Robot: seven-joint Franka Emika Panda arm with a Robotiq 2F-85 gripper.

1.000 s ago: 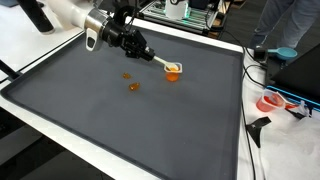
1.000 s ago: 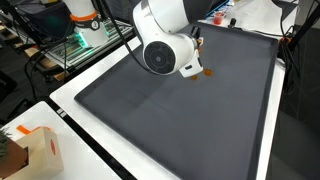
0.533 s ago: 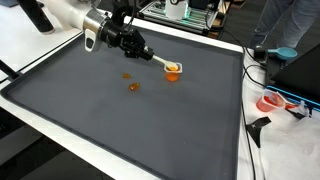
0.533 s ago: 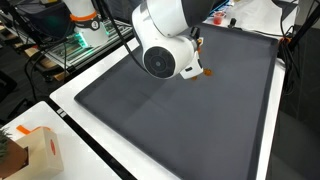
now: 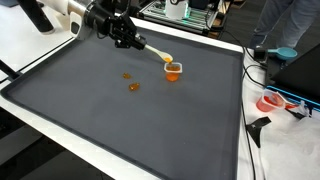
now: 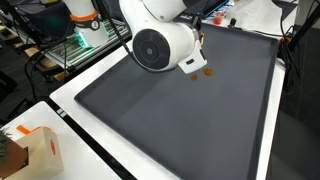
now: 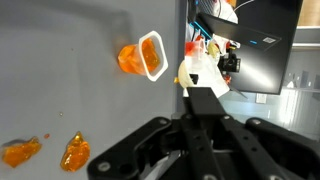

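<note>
My gripper point(image 5: 122, 33) is shut on the handle of a cream spoon point(image 5: 155, 52), which slants down to the right. The spoon's bowl hangs just above and left of a small orange cup point(image 5: 174, 70) standing on the dark mat point(image 5: 150, 120). In the wrist view the jaws close on the cream handle near the gripper point(image 7: 200, 128), and the spoon point(image 7: 198, 72) points away beside the clear cup point(image 7: 151, 55) with orange stuff in it. Two orange bits point(image 5: 134, 87) lie on the mat left of the cup; the wrist view shows these orange bits point(image 7: 74, 151) too. The arm point(image 6: 155, 45) hides the cup in an exterior view.
The mat lies on a white table point(image 5: 40, 125). A person's legs point(image 5: 285, 25) stand at the far right corner. Red and white items point(image 5: 275, 102) lie off the table's right edge. A cardboard box point(image 6: 35, 150) sits by the near corner, with cables and equipment point(image 6: 70, 45) beyond the table.
The gripper has risen and drawn back to the upper left, lifting the spoon's bowl up out of the orange cup. The cup and the orange bits stay put.
</note>
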